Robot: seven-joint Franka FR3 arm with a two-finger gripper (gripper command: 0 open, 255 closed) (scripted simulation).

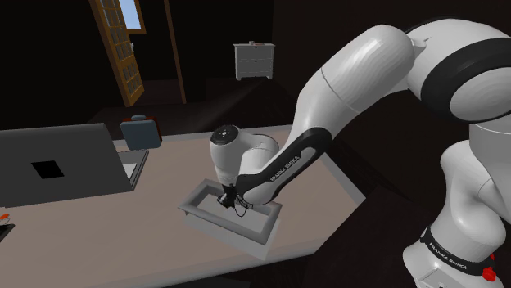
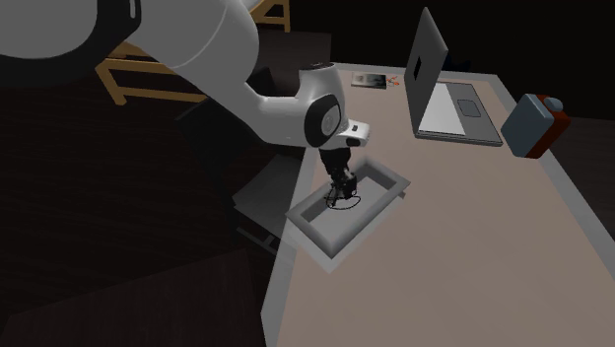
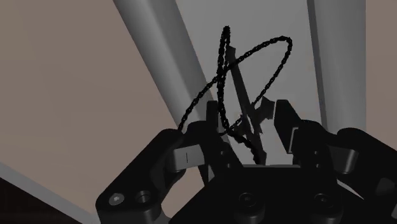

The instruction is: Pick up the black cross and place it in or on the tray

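dim room, tan table (image 1: 164, 176). at the shoulder view's centre sits the grey tray (image 1: 233, 231), with the black cross (image 3: 245, 105) lying inside it. the gripper (image 1: 224, 199) hangs low over it, fingers apart and clamping nothing. placing looks done; only lifting clear seems left.

My white Franka arm with dark joints (image 1: 360, 82) comes in from the right edge of the shoulder view, bends at the elbow and slants its forearm down toward the frame's centre. There the wrist points straight down, with the all-black two-finger end effector (image 1: 224, 199) sitting low, just below centre. In the wrist view I see its fingers (image 3: 283, 118) standing apart, not meeting.
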